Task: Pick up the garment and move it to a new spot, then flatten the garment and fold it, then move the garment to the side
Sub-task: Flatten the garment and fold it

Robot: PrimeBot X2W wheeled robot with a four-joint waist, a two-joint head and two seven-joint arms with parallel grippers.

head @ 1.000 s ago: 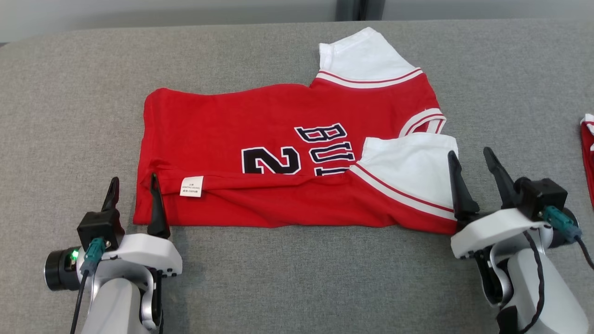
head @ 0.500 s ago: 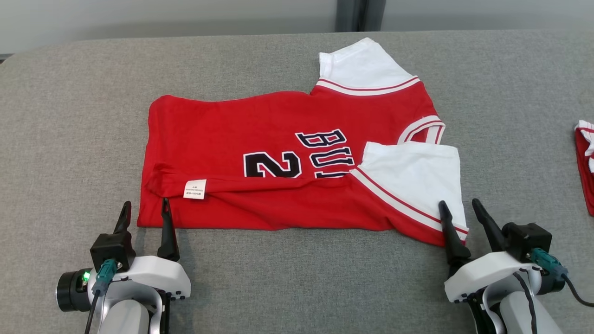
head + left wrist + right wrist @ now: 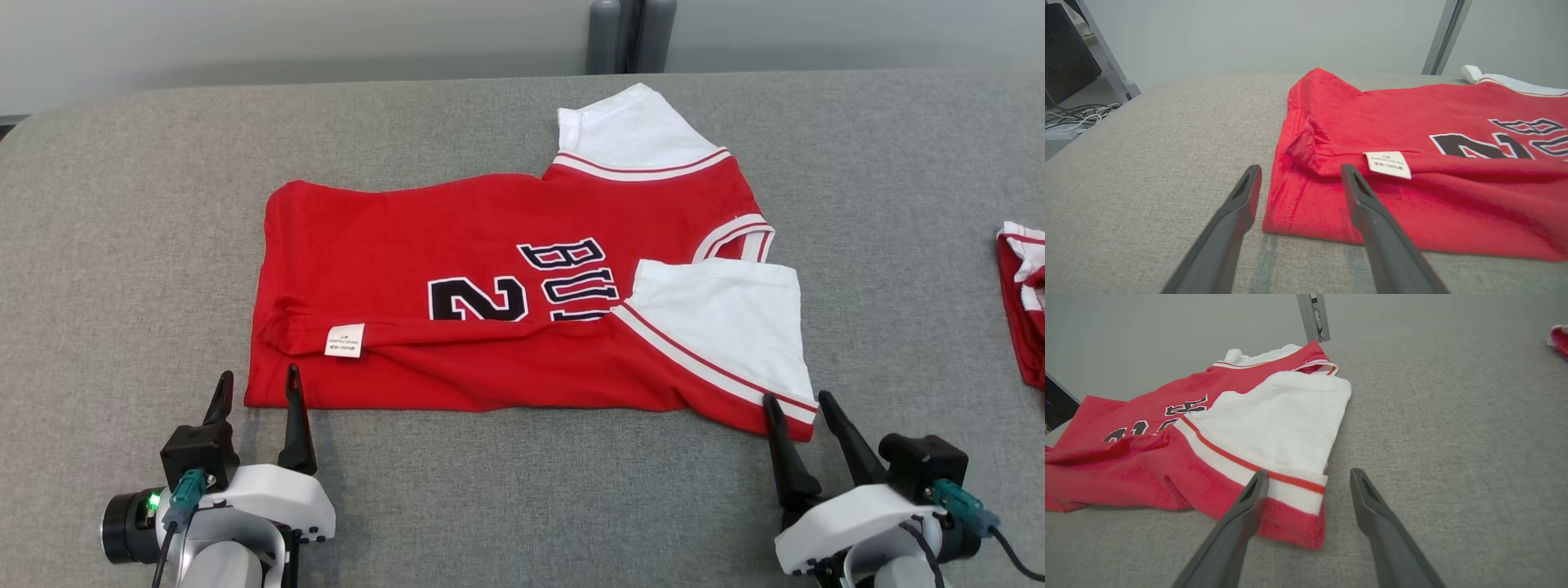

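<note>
Lying flat around the middle of the surface (image 3: 122,204) we see the garment (image 3: 490,269), a red knit jersey turned sideways with the collar end to the right. Its near long edge is folded up over itself in a soft ridge. The navy, white-edged print reads "2" and part of "BU", and the fold cuts it off. We note a white care label (image 3: 344,340) on the ridge near the hem end. The near sleeve (image 3: 718,327) is white with a red-and-white band and laid across the chest. The far sleeve (image 3: 629,126) points to the far edge.

The left tool (image 3: 259,372) stands wide at the hem corner, one finger over red cloth and the other over bare surface, gripping nothing. The right tool (image 3: 795,397) is likewise wide, straddling the shoulder corner; we cannot tell if it touches.

The surface is grey woven fabric with a rounded far-left corner. A second red-and-white cloth (image 3: 1020,302) lies at its right edge, well apart. Behind it we see a pale wall (image 3: 326,41), a grey post (image 3: 629,37) and cables (image 3: 1073,118) on the floor.
</note>
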